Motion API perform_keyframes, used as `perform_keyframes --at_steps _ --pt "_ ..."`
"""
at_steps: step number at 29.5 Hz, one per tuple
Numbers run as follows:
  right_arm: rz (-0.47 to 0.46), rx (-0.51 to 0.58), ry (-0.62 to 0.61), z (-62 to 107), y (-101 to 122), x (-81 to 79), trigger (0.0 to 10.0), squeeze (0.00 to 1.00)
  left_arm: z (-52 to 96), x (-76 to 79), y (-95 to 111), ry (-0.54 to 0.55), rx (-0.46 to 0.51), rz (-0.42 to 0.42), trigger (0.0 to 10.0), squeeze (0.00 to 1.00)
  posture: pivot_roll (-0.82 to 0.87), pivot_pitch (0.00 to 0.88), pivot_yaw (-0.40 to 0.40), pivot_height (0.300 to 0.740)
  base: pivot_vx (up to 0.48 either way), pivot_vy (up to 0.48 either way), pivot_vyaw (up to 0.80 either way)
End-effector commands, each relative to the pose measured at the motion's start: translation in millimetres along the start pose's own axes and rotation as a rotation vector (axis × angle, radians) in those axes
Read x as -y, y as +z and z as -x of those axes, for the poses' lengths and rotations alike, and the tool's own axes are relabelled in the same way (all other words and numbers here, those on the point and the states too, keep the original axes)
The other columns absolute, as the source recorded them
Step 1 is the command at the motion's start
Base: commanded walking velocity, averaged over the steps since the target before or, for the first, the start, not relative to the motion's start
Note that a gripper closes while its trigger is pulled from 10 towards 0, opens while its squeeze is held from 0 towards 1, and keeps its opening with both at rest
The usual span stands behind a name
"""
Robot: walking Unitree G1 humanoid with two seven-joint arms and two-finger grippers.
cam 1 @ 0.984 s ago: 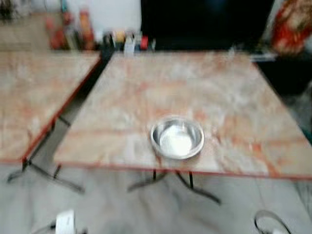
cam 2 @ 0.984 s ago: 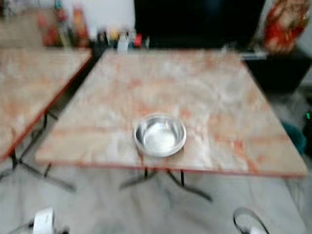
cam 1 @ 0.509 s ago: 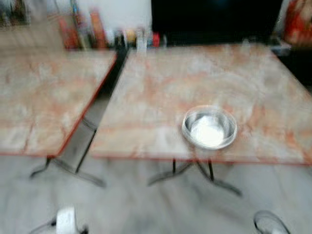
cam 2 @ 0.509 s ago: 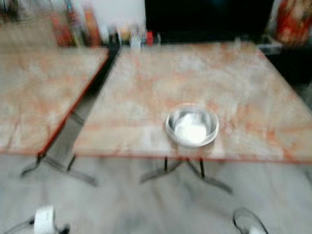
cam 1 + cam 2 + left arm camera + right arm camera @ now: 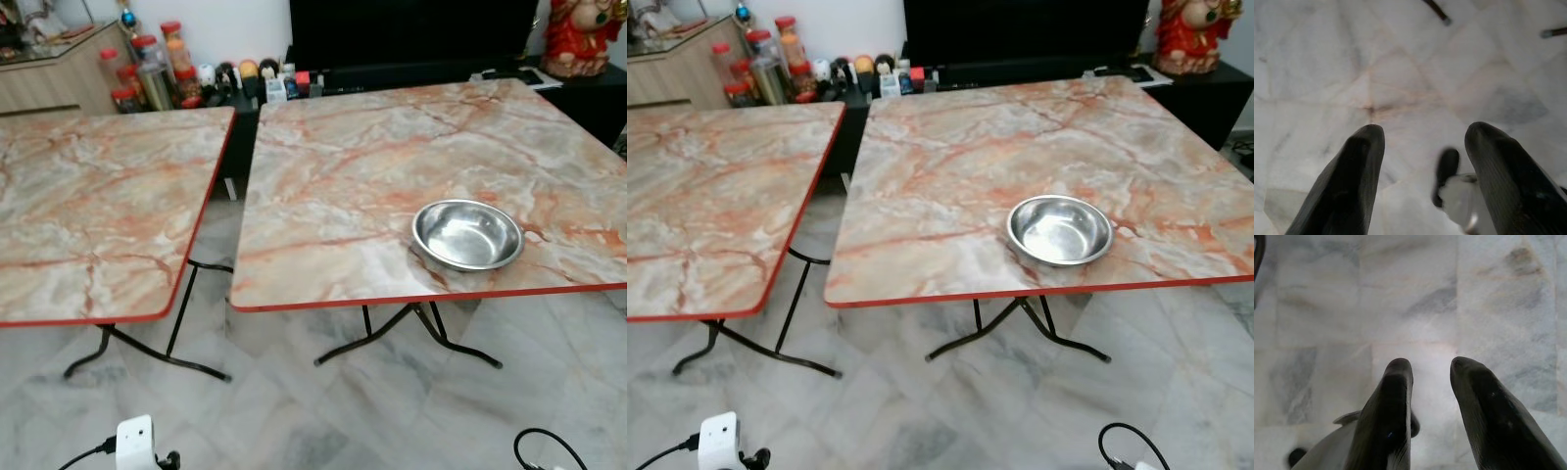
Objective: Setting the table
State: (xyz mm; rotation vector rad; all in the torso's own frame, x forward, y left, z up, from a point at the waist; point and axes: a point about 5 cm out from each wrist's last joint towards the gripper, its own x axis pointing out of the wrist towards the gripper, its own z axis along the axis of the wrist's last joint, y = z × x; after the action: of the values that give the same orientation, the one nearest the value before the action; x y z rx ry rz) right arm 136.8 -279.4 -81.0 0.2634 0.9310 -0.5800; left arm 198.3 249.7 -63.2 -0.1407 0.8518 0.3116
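Facing the marble-pattern red-edged surface (image 5: pixel 392 176) w/ a round steel bowl (image 5: pixel 467 235) near its front edge. Left claw (image 5: pixel 1422 147) spread, right claw (image 5: pixel 1430 374) slightly parted, both empty above the floor. Next, probably: fetch more tableware.

— What does the camera on the right wrist see?

— The right gripper (image 5: pixel 1430 369), made of two long black fingers (image 5: pixel 1391 421) that taper to rounded tips. A small gap separates the tips and nothing is held between them.

— What lies beyond them?

— A floor of pale grey-veined marble tiles (image 5: pixel 1410 298), with faint straight joints between the slabs and a brownish patch near one corner.

— Anything else?

— A curved light-grey piece (image 5: pixel 1327 450) juts out beside one finger, with a small dark round spot (image 5: pixel 1297 456) next to it; what it is cannot be told. A thin dark curved edge (image 5: pixel 1258 254) shows at one corner.
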Motion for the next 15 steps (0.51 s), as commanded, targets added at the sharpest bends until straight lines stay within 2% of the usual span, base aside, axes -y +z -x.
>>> perform_keyframes --at_steps 1,5,7,15 --pt "-0.02 -0.008 0.014 0.3 -4.1 -7.0 10.0 0.0 2.5 -13.2 -7.6 0.038 -0.031 -0.022 10.0 0.0 0.0 0.079 0.054 0.74 0.0 0.48 0.0" --pt "-0.02 -0.011 0.014 0.3 -4.3 -7.0 10.0 0.0 2.5 -13.1 -7.6 0.038 -0.031 -0.021 10.0 0.0 0.0 0.079 0.054 0.74 0.0 0.48 0.0" --pt "-0.026 -0.014 0.014 0.3 -4.6 -7.1 10.0 0.0 2.5 -13.1 -7.5 0.038 -0.031 -0.021 10.0 0.0 0.0 0.079 0.054 0.74 0.0 0.48 -0.8" --pt "-0.023 -0.007 0.015 0.3 -4.1 -7.6 10.0 0.0 2.4 -13.3 -7.5 0.041 -0.033 -0.026 10.0 0.0 0.0 0.07 0.06 0.74 0.0 0.48 0.0"
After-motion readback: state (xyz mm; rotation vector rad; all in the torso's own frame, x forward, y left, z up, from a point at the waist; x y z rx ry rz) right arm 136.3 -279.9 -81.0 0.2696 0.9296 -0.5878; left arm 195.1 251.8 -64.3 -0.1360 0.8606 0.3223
